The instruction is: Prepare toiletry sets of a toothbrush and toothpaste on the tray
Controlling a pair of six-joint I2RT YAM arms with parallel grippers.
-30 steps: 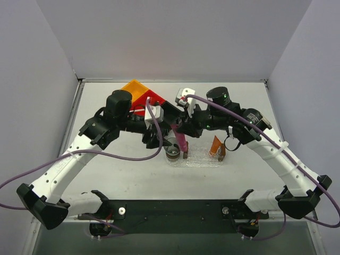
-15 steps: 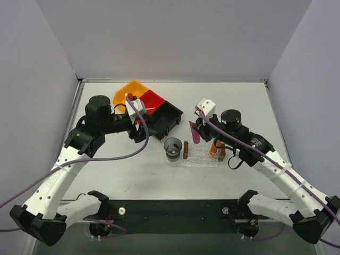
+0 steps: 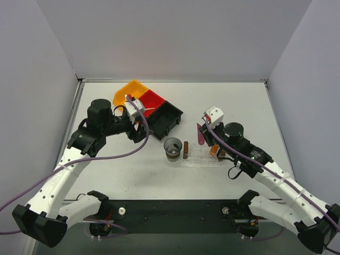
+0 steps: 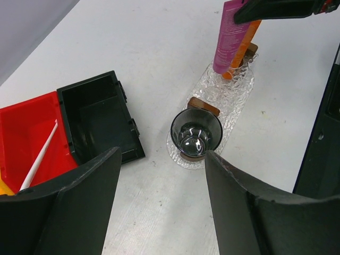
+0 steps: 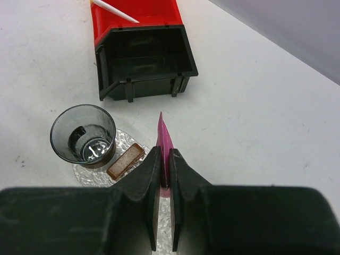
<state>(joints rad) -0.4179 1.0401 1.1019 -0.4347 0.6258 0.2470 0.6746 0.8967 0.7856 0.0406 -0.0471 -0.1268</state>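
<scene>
The right gripper point(image 5: 163, 159) is clamped tight on the magenta toothpaste tube point(image 5: 162, 133), which sticks out beyond the fingertips. The top view puts it over the right half of the tray point(image 3: 199, 159), just beside the orange toothpaste tube point(image 3: 214, 150) that already stands at that end. The left gripper point(image 4: 162, 155) hangs with its jaws spread and nothing between them, near the black bin point(image 4: 98, 114) and the red bin point(image 4: 32, 133). The toothbrush point(image 4: 40, 156) lies slantwise in the red bin, not yet on the tray. A glass cup point(image 4: 195, 135) occupies the tray's left end, with a brown block point(image 4: 204, 105) close beside it. The step in hand looks to be setting the magenta tube down next to the orange one. To do it well, the arm should lower the tube straight, keeping its lower end inside the tray's bumpy surface and clear of the orange tube so the standing one is not knocked over. The jaws should part only once the tube bears on something. Whether the orange tube sits in a clear holder or merely leans on a brown end piece is hard to make out, so the landing spot needs room on both sides. The left arm is best kept over the bins meanwhile.
</scene>
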